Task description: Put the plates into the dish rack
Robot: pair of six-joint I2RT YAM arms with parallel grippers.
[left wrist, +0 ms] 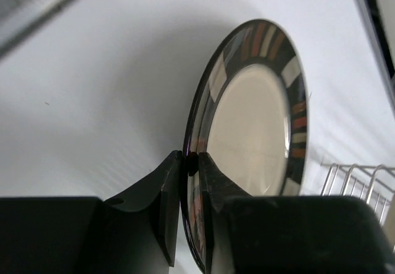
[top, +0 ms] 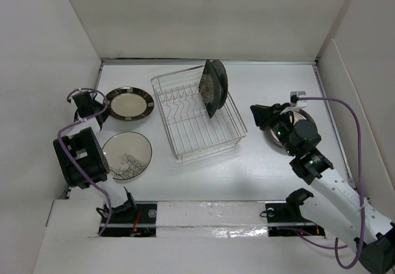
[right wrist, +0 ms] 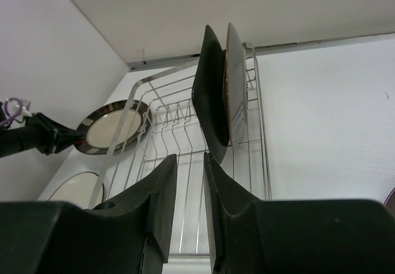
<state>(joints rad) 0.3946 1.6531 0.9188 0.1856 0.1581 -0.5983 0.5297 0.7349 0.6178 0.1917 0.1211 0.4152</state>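
The silver wire dish rack point(top: 185, 123) stands mid-table with two dark plates point(top: 214, 87) upright in its far right corner. They also show in the right wrist view point(right wrist: 213, 95). My left gripper point(top: 100, 109) is shut on the left rim of a round plate with a cream centre and striped dark rim point(top: 129, 103). The left wrist view shows the jaws pinching that rim point(left wrist: 256, 120). A round plate with a tree-like drawing point(top: 126, 155) lies flat near the left arm. My right gripper point(top: 259, 115) is narrowly open and empty, right of the rack.
A plate point(top: 305, 121) lies at the right, partly hidden under my right arm. White walls close in the table on the left, back and right. The rack's corner point(left wrist: 358, 181) is close to the held plate.
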